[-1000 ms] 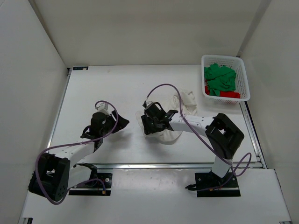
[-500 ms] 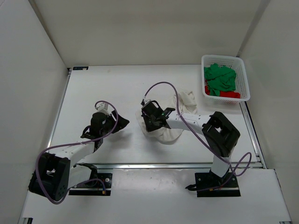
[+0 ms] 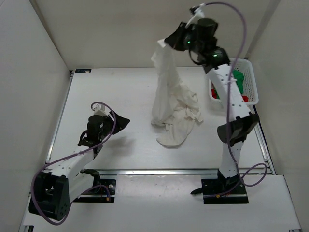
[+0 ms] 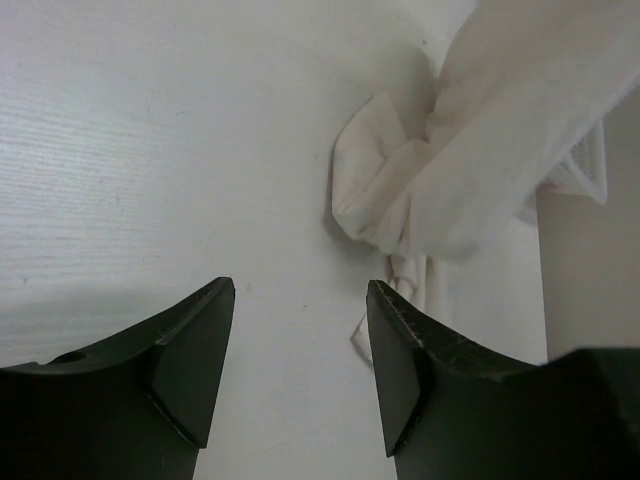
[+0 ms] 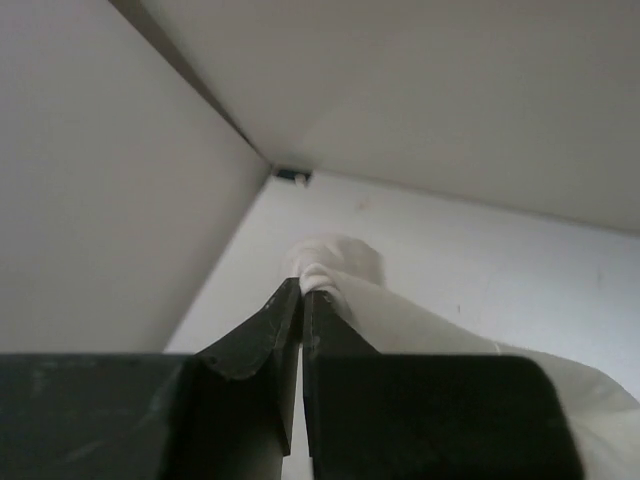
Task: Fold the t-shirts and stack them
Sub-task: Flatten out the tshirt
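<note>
White t-shirt (image 3: 170, 96) hangs from your right gripper (image 3: 166, 42), which is pinched shut on its top edge. The lower half is bunched on the table (image 3: 111, 87). Nothing is folded or stacked yet; the green t-shirt (image 3: 237, 76) and red t-shirt (image 3: 244, 98) sit in the basket (image 3: 253, 92). Your left gripper (image 4: 300, 340) is spread, empty and low nearby. A second ago the right arm was down on the heap; now it's raised high.

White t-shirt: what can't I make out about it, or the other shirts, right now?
Top external: the right arm hides most of the green t-shirt and red t-shirt in the basket.
Right wrist: the right gripper covers whichever part of the white t-shirt it pinches.
Left wrist: frame edge cuts off the shirt's top.
</note>
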Available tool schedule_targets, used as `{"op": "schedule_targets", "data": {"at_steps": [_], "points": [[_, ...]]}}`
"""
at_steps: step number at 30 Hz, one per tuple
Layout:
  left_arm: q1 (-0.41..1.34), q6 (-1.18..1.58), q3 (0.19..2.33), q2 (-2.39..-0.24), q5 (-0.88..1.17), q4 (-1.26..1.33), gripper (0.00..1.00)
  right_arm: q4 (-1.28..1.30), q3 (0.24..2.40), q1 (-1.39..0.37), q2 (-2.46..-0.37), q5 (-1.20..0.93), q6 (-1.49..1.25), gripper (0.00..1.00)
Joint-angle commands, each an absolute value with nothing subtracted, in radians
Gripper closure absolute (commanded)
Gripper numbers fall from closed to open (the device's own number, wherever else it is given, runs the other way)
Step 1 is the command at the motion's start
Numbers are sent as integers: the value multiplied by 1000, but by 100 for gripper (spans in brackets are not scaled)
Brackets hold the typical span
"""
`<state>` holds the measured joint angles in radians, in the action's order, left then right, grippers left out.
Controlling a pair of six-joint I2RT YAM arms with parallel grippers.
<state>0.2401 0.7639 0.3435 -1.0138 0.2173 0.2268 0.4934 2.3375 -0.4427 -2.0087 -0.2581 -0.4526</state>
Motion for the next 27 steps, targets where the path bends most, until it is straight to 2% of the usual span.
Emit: {"op": "schedule_targets", "data": {"at_steps": [1, 2, 4, 7, 10, 12, 18, 24, 27], "points": [[238, 755, 405, -971, 230, 189, 34, 472, 2531, -420, -1835, -439, -523, 100], [232, 759, 417, -976, 229, 180, 34, 488, 2581, -431, -1821, -469, -511, 100], [230, 773, 422, -965, 238, 186, 35, 474, 2516, -451, -1656, -463, -451, 100], [222, 776, 442, -954, 226, 176, 35, 388, 2204, -500, -1354, -396, -410, 100], [242, 773, 465, -943, 174, 169, 35, 367, 1837, -428, -1099, -348, -411, 100], [305, 761, 480, -945, 122, 163, 35, 446, 1681, -384, -938, -255, -396, 100], [431, 753, 482, -1046, 38, 181, 36, 673, 1203, -313, -705, -3, -356, 100], [413, 739, 404, -1009, 14, 155, 37, 675, 723, -223, -571, -112, -431, 100], [431, 704, 381, -976, 2, 92, 37, 654, 632, -160, -532, -187, -448, 100]]}}
